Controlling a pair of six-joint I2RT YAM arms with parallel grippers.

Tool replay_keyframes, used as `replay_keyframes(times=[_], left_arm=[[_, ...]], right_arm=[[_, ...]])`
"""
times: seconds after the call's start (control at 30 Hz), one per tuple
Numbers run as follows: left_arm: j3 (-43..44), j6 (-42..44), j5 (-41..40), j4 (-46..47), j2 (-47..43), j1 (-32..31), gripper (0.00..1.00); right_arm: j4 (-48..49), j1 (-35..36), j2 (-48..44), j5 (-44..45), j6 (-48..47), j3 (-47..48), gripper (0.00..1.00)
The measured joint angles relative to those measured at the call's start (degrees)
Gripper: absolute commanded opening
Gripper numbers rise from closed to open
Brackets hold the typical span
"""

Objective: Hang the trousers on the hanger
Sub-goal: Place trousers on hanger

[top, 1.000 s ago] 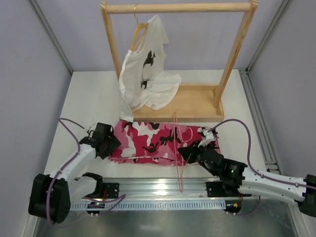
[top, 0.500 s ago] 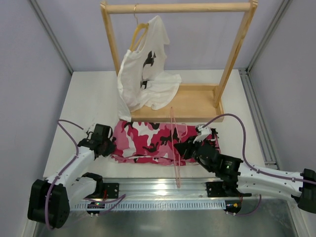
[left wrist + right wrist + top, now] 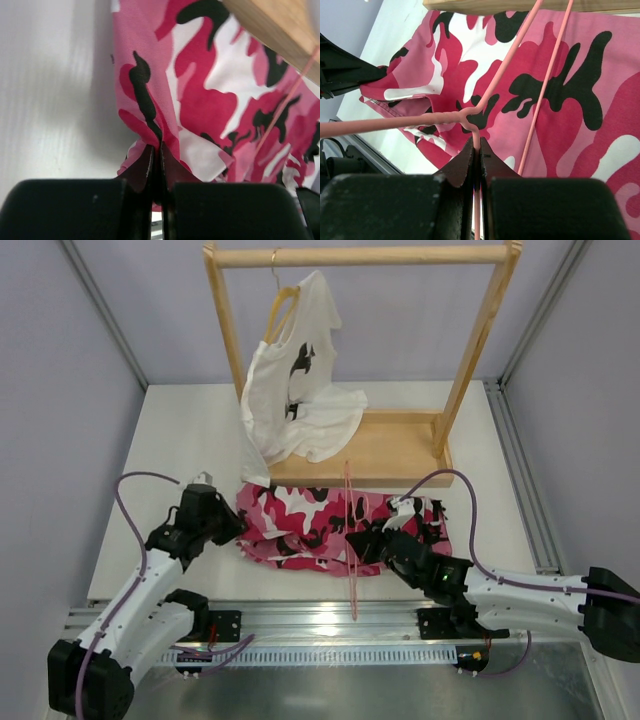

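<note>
- Left gripper (image 3: pixel 155 151): fingers pressed together, pinching a fold at the left end of the trousers (image 3: pixel 310 523); the cloth rises into the tips and is bunched there.
- Right gripper (image 3: pixel 476 148): fingers pressed together on the thin wire of the pink wire hanger (image 3: pixel 435 119), right beside its twisted neck.
- Pink wire hanger: held up above the trousers right of their middle, two wires running toward the wooden rack (image 3: pixel 385 452).
- Trousers: spread sideways on the white table (image 3: pixel 185 435), just in front of the rack's base, between the two grippers.
- Rack: a white T-shirt (image 3: pixel 295 400) with a black print hangs from a wooden hanger (image 3: pixel 281 306) on the top bar, its hem draped onto the base.
</note>
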Motion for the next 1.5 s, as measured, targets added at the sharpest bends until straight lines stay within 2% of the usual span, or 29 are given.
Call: replay_keyframes(times=[0.27,0.43,0.47,0.57,0.6,0.63,0.7,0.73,0.77,0.8,0.87,1.0,1.1,1.2,1.27,1.37,1.5], left_arm=[[4.5,3.76,5.09,1.7,-6.6,-2.69,0.0],[5.97,5.7,7.28,4.07,-5.44,-3.02,0.02],[6.29,5.81,7.08,3.76,-4.59,-3.02,0.07],[7.61,4.9,2.25,-0.5,-1.84,-3.15,0.41],[7.91,3.5,-1.18,-3.48,-1.09,-3.17,0.63],[8.24,2.36,-4.22,-6.38,-0.63,-3.17,0.73],[8.44,-0.59,-10.36,-11.41,-0.17,-3.15,0.8],[8.48,-1.77,-12.46,-12.87,-0.17,-3.15,0.8],[8.63,-2.64,-14.25,-14.23,-0.28,-3.15,0.69],[8.81,-3.02,-14.86,-14.56,-0.39,-3.17,0.63],[9.16,-2.58,-13.99,-13.22,-0.83,-3.17,0.46],[7.26,-5.77,-2.25,-1.88,-1.46,-3.72,0.16],[2.47,-9.99,2.51,8.94,0.33,-8.55,0.08],[-0.83,-13.0,2.91,13.9,4.44,-15.93,0.0],[-2.73,-15.32,3.15,16.87,7.78,-19.34,0.0],[-6.25,-18.45,2.56,19.12,11.85,-20.61,0.0],[-8.04,-21.94,-1.49,16.28,13.31,-20.63,0.0]], right_arm=[[3.87,-0.11,-1.4,0.63,1.46,-3.43,0.04],[3.45,-0.2,-2.82,0.9,1.84,-4.07,0.04],[2.95,-0.2,-3.21,0.9,1.79,-4.07,0.04],[0.28,-0.22,-4.63,0.87,1.4,-3.41,0.04],[-0.9,-0.22,-5.09,0.87,1.22,-2.82,0.04],[-1.99,-0.22,-5.44,0.87,1.05,-2.14,0.04],[-3.69,-0.22,-5.92,0.87,0.48,-0.61,0.04],[-4.26,-0.22,-6.08,0.9,0.13,0.17,0.04],[-4.66,-0.22,-6.14,0.9,-0.15,0.98,0.04],[-4.87,-0.22,-6.14,0.87,-0.24,1.4,0.04],[-5.33,-0.22,-6.14,0.9,-0.46,2.16,0.04],[-5.86,-0.22,-5.92,0.87,-0.59,2.27,0.04],[-5.7,-0.22,-5.2,0.87,-0.59,2.27,0.04],[-5.57,-0.22,-4.04,0.68,-0.61,2.27,0.04],[-5.42,-0.22,-3.39,0.37,-0.96,2.27,0.04],[-5.68,-0.22,-3.23,-0.26,-1.7,2.51,0.04],[-5.42,-0.22,-3.23,-0.74,-2.36,4.15,0.04]])
